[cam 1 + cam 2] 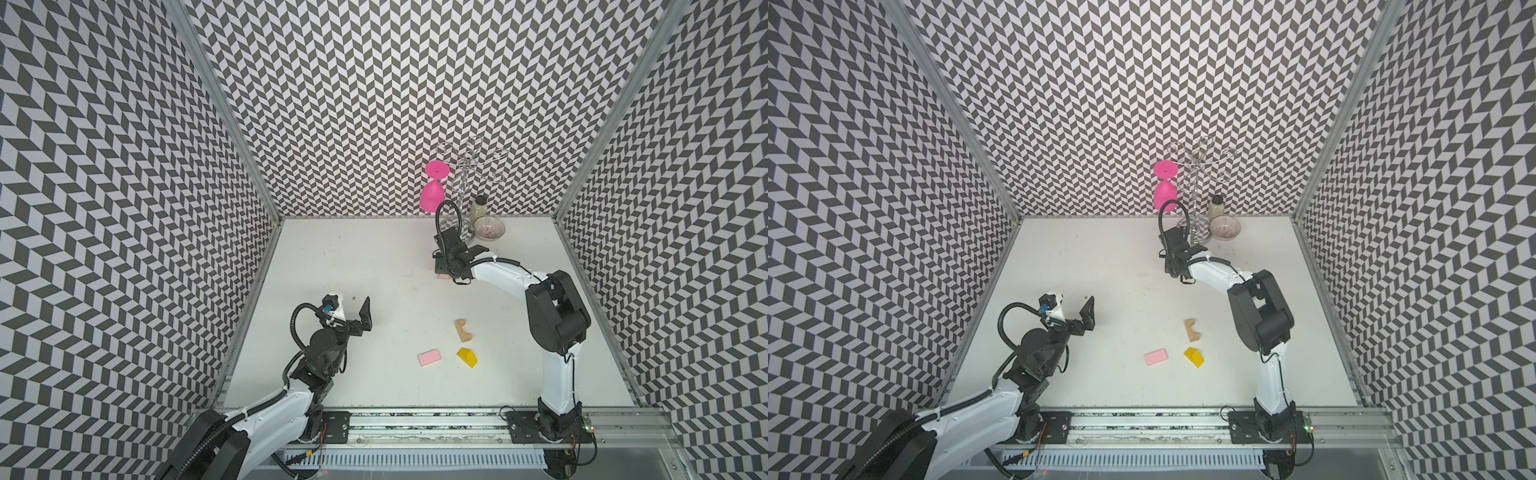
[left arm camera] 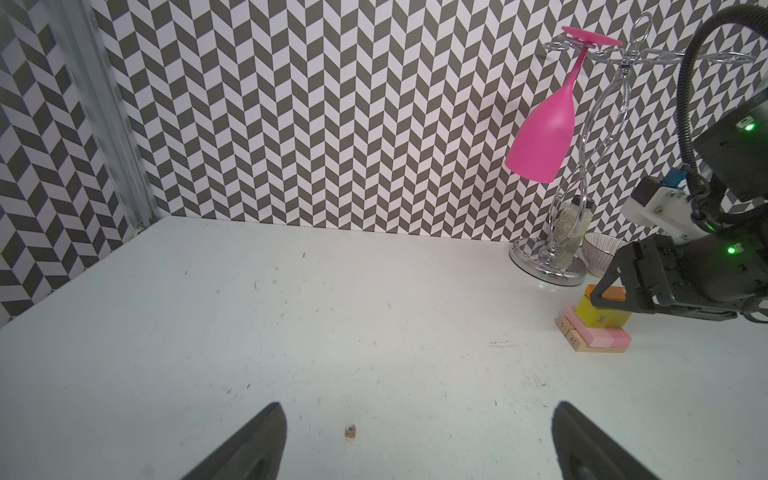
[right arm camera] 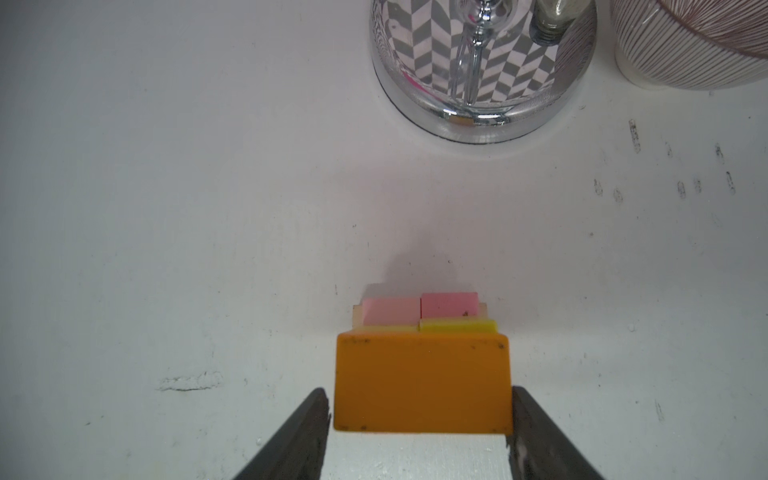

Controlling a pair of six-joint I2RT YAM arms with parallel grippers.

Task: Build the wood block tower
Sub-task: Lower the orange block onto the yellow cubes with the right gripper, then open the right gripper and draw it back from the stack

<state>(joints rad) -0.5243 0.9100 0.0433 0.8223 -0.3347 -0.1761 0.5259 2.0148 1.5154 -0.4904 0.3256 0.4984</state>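
The tower (image 2: pixel 594 328) stands near the back of the table: tan bars (image 2: pixel 575 338) at the base, pale pink bars (image 2: pixel 602 336) on them, then yellow cubes (image 2: pixel 602 316). An orange bar (image 3: pixel 422 382) lies on top. My right gripper (image 3: pixel 419 390) straddles the orange bar, open, with a thin gap at one finger. In both top views the arm hides most of the tower. A tan arch (image 1: pixel 463 330), a pink bar (image 1: pixel 429 357) and a yellow roof piece (image 1: pixel 467 357) lie loose on the table. My left gripper (image 2: pixel 417 409) hangs wide open and empty at the left.
A chrome wire stand (image 1: pixel 467 174) with a magenta goblet (image 1: pixel 432 191) hanging from it stands just behind the tower. A small jar (image 1: pixel 480 208) and a striped bowl (image 1: pixel 489 228) sit beside its base. Patterned walls close in the table on three sides.
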